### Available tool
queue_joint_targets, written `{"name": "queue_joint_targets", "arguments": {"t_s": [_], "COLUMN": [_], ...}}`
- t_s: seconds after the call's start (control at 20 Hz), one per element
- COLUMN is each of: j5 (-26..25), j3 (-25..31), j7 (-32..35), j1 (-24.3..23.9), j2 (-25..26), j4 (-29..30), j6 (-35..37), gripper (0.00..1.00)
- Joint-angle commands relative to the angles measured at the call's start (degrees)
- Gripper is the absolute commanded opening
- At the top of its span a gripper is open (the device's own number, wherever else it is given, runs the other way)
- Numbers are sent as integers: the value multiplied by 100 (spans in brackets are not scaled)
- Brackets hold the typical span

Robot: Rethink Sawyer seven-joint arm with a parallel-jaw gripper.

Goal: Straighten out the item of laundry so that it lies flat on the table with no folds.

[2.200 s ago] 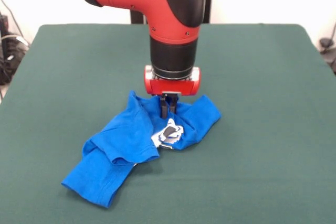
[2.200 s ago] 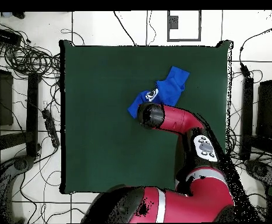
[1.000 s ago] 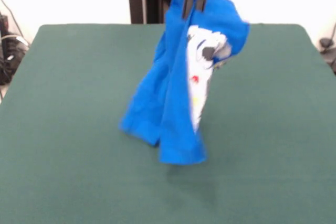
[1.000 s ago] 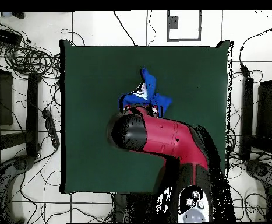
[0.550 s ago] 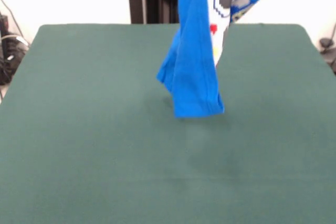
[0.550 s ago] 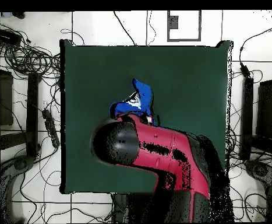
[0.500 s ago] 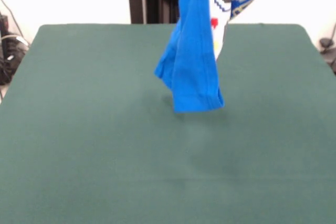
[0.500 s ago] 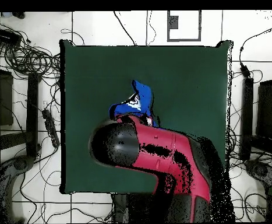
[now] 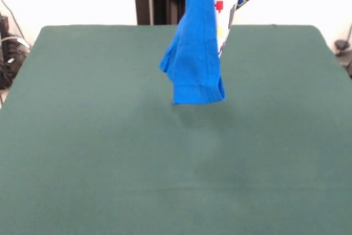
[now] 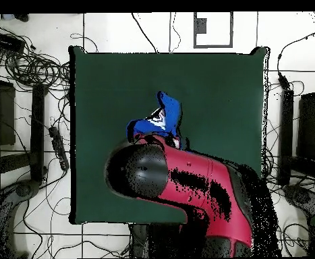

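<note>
arm raised over the table, t-shirt dangling; jaws' state hidden, apparently.

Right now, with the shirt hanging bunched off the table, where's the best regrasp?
I'd take the T-shirt at its bottom hem, coming in from the side near the table. The hem hangs lowest as a straight free edge; the cloth above is folded and bunched.
</note>
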Motion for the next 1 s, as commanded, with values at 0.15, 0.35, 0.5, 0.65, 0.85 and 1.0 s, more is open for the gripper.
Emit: {"name": "queue_joint_targets", "arguments": {"t_s": [0.15,0.35,0.5,0.65,0.85,1.0], "j5": [390,473,504,505,522,533], "j3": [284,395,443,480,705,1046], "j7": [1355,1222,1136,1096,929,740], "j1": [-74,-168,-203,-219,-380,-637], "j2": [194,197,177,188,463,894], "j4": [499,609,663,709,810,955], "j6": [-133,-337,-435,-611,-1092,-1709], "gripper": [100,100,100,100,100,100]}}
